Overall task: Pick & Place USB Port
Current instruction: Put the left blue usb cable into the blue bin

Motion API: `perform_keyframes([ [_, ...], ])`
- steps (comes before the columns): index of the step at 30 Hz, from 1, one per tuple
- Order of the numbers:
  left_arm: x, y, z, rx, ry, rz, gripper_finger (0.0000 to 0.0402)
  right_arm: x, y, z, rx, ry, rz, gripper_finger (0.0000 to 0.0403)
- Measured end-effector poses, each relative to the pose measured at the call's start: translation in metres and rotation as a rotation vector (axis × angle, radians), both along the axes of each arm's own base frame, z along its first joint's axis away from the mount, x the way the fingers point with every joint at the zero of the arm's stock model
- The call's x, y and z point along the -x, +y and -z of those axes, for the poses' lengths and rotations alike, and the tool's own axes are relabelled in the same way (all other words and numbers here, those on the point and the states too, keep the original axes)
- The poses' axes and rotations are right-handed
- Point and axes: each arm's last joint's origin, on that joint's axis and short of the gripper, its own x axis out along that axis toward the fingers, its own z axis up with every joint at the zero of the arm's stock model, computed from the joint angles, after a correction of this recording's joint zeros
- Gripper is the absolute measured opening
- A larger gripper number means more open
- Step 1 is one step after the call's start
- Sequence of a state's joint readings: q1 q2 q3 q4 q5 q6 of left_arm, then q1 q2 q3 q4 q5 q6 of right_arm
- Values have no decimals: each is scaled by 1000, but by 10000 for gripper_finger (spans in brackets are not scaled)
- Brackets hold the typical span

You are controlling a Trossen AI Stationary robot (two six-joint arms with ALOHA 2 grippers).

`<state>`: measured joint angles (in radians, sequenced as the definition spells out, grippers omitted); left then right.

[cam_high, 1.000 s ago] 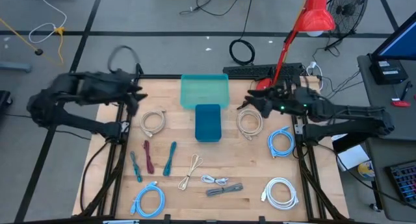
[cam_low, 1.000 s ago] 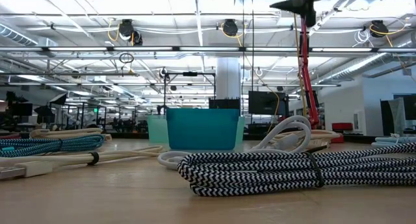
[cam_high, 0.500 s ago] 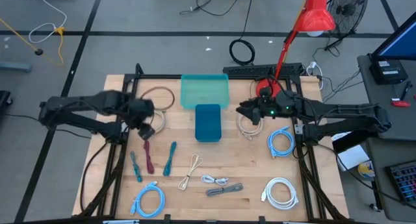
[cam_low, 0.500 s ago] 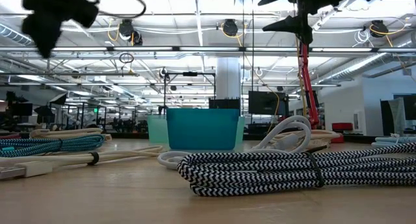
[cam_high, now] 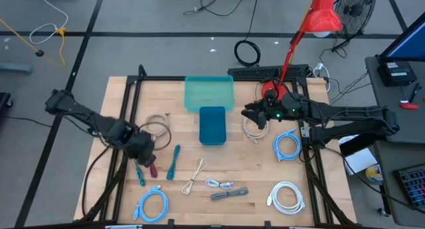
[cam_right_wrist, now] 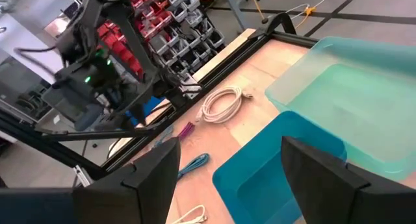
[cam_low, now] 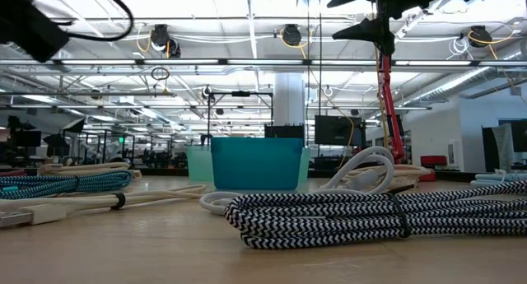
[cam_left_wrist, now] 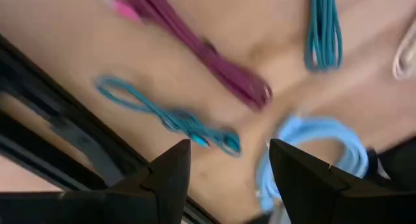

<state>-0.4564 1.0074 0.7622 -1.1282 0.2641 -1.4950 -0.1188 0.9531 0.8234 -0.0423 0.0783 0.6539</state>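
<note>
I have the left end effector out over the counter, left of the dark teal bin, its fingers spread and holding nothing, because I judge the bundled cables are the pick targets. Just below it lie the maroon cable and a teal cable, with a light blue coil nearby. The right end effector waits right of the bin, fingers spread and holding nothing, above a white coil. The bin sits mid-counter, within reach of both arms.
</note>
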Motion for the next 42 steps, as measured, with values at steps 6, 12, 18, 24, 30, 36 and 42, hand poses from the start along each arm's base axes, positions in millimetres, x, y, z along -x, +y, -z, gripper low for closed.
perform_keyframes([
  [6,18,-28,17,71,129,-79,214,1,-5,-1,7,-4,21,254],
  [12,35,-49,19,45,235,-384,213,0,-5,-2,-4,-23,25,254],
  [18,9,-63,39,-14,154,-484,213,0,-5,-2,20,-17,18,254],
  [24,0,-72,71,-195,241,-509,213,0,-4,-2,9,-20,-33,254],
  [30,-3,-72,75,-200,293,-535,213,0,-1,-1,23,-9,-139,254],
  [36,-7,-66,74,-212,307,-570,213,-1,2,-4,8,-42,-220,254],
  [42,-4,-60,74,-261,368,-578,213,-1,4,-5,1,-58,-282,254],
])
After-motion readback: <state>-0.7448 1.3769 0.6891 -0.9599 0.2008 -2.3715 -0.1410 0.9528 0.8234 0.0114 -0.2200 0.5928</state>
